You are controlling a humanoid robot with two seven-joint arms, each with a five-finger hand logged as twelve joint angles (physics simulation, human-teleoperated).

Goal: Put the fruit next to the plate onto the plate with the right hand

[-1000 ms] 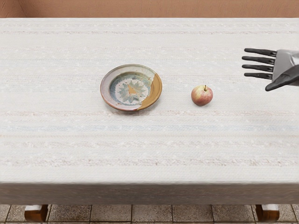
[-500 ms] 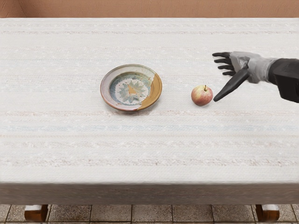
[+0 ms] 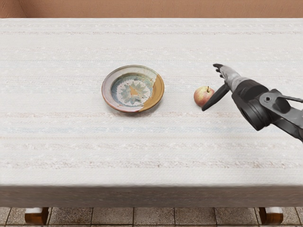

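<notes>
A red-yellow apple [image 3: 201,97] rests on the table to the right of the ceramic plate [image 3: 159,89], about a hand's width from its rim. The plate has a patterned middle, a brown patch on its right side, and nothing on it. My right hand [image 3: 212,88] comes in from the right and sits against the apple's right side. Its dark fingers [image 3: 219,69] reach past the back of the fruit and the thumb [image 3: 209,101] crosses in front, spread and not closed on it. The left arm does not show.
A pale cloth covers the table [image 3: 142,151], whose front edge runs along the bottom of the view. My right forearm [image 3: 265,106] hangs over the table's right part. A tiled floor and wooden table legs show below.
My right hand has swung in from the right edge, dropped and turned, and now its thumb and fingers flank the apple. The apple and the plate have stayed put.
</notes>
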